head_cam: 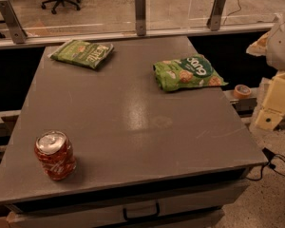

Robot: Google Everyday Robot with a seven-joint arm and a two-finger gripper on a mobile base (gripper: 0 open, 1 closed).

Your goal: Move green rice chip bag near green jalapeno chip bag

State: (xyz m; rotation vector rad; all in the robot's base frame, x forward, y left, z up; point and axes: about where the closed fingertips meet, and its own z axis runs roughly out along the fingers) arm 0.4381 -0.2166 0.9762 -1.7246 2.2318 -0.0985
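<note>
Nearest me, by the front-left corner of the worktop (133,122), stands a red drink can (55,155), upright and well apart from everything else. I judge it safely out of the way.

Past the right edge, about halfway back, hangs the cream-coloured gripper (275,103), off the worktop and touching nothing. It is fully open.

Just inside that same right edge lies the green rice chip bag (188,73), puffy, with one corner reaching the rim. That is my worry: an approach from the side could nudge it over the edge, down towards the roll of tape (242,90) on the ledge beside it. An air-filled bag could also squirm out of a shallow pinch, or a hard squeeze could crush the chips.

Furthest off, at the far-left corner, lies the green jalapeno chip bag (83,52), flat and close to the far edge. The rice bag has to cross the whole far half. If it overshoots, it could shove the flat bag off that corner.
</note>
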